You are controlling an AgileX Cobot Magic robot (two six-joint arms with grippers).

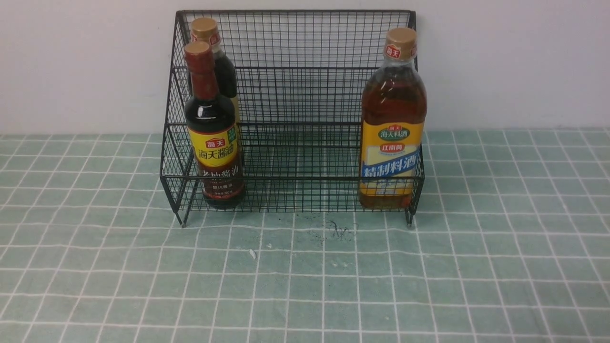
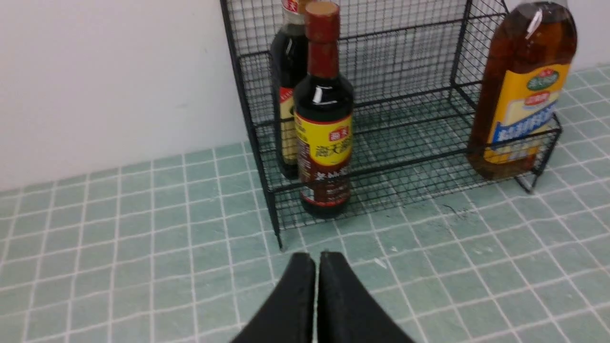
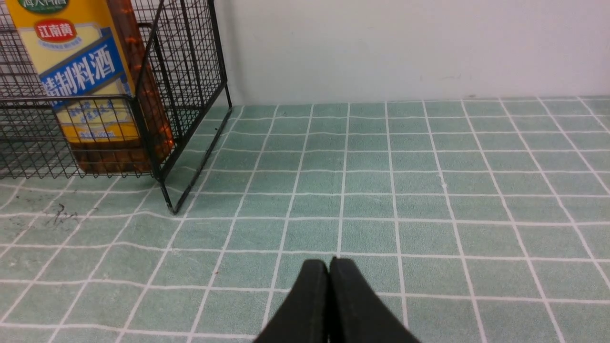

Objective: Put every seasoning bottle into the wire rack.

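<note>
Wire rack with all three seasoning bottles inside, its front rail presumably retaining them; left tool and right tool closed, empty, the placing apparently complete.

rear dark bottle mostly hidden behind red-necked bottle, amber bottle's top cut off in right wrist view
</note>
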